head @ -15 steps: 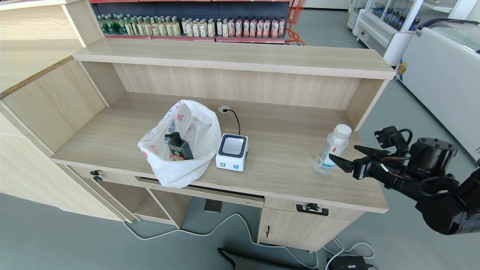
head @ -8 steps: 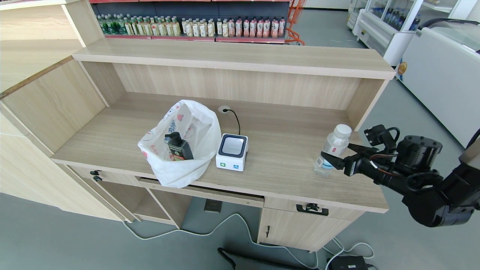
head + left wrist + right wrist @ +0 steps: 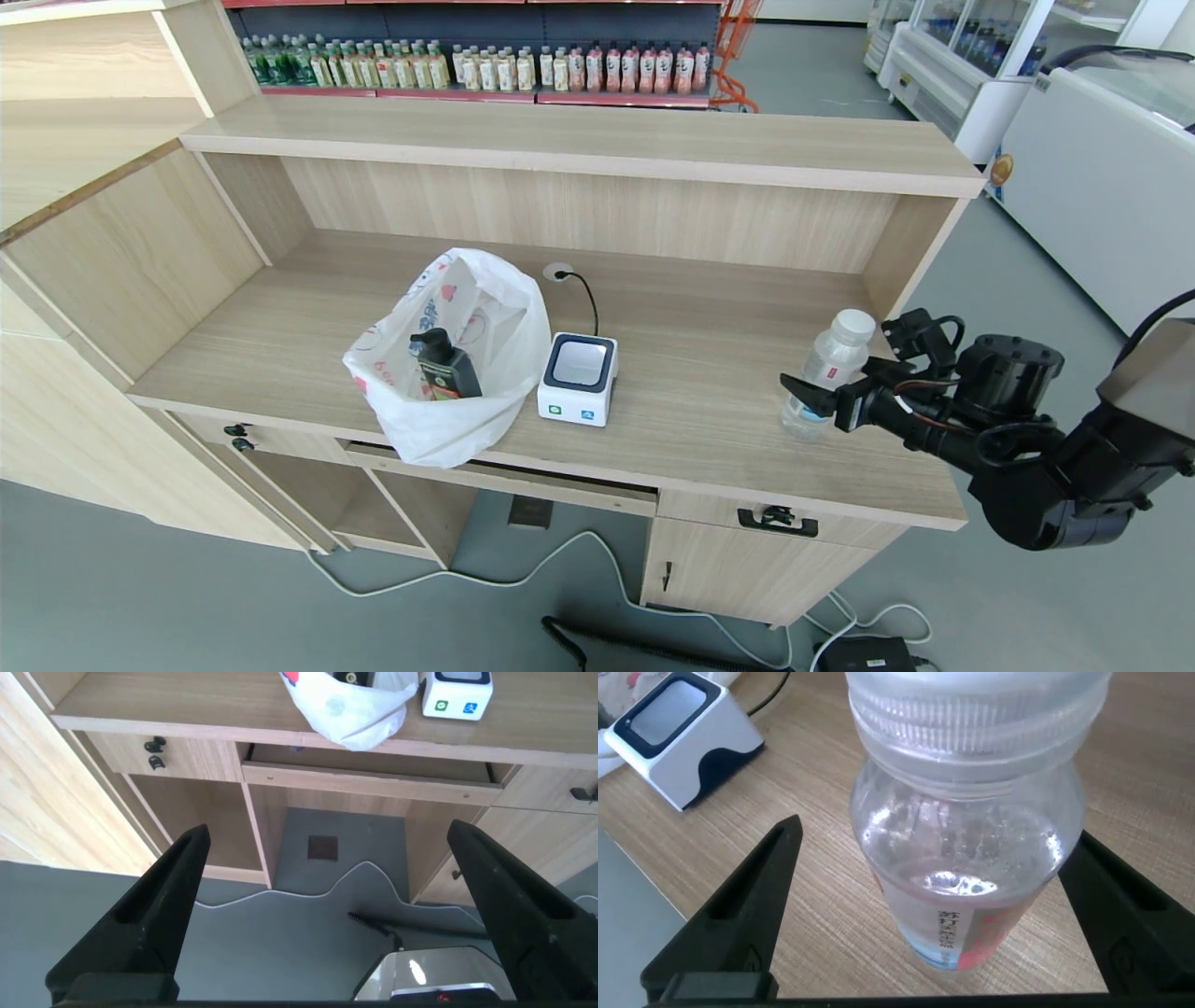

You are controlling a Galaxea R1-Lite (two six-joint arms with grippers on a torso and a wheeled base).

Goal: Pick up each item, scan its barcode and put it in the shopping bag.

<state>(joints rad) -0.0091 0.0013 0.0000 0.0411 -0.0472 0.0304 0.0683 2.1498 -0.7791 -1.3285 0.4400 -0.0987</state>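
- In the head view, the right gripper (image 3: 829, 381) is level with the lower half of the clear water bottle (image 3: 831, 355). Its jaws are spread wide, one finger in front of the bottle and the other behind it, and they are not clamped on it.
- The bottle stands upright with its white cap on, near the right end of the wooden counter (image 3: 691, 373).
- Well apart to the left sits the white barcode scanner (image 3: 579, 378). Just beside it is the white shopping bag (image 3: 504, 336), with a dark pump bottle (image 3: 446, 366) upright inside.
- In the left wrist view, the left gripper (image 3: 329, 833) is held high in front of the counter with its jaws wide apart and nothing between them. The bag (image 3: 350, 709) and scanner (image 3: 456, 695) sit at the counter's front edge beyond it.
- In the right wrist view, the bottle (image 3: 962, 859) stands between the right gripper's (image 3: 936, 835) parted fingers. Bare counter shows between the bottle and one finger (image 3: 747, 905). The other finger is close to the bottle, and I cannot tell if it touches. The scanner (image 3: 682, 737) sits farther off.
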